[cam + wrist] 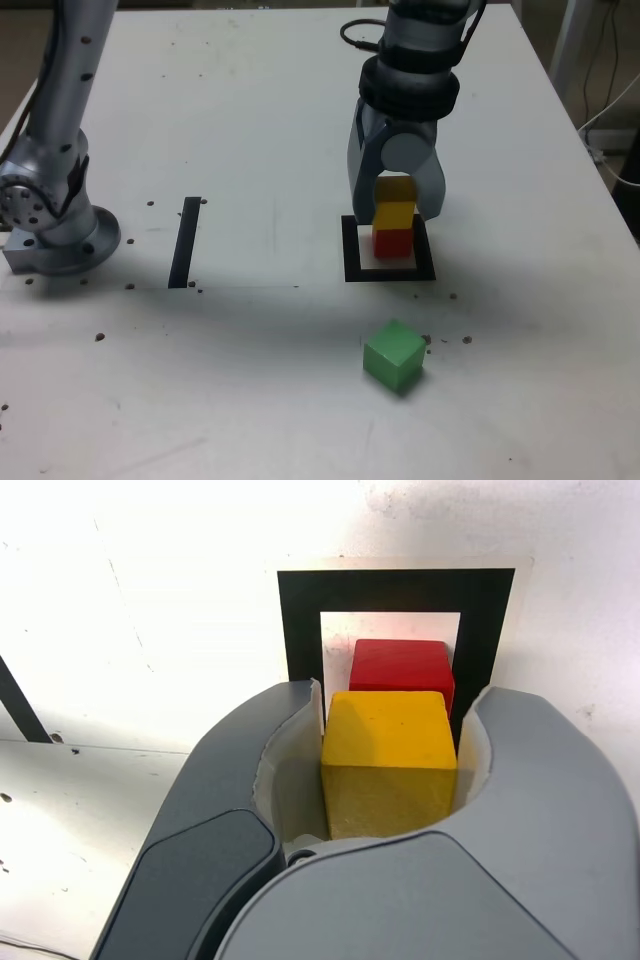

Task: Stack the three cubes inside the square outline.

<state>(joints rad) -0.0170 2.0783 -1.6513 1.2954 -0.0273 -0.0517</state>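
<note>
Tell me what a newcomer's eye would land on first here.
Probably the glossy yellow cube between the gripper's grey fingers, overlapping the red cube inside the black square tape outline. Next, the solid green cube, alone on the white table, nearer the exterior view's bottom edge.

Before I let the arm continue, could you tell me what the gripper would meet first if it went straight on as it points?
Probably the red cube, just beyond the yellow cube between its jaws, though depth is unclear.
</note>
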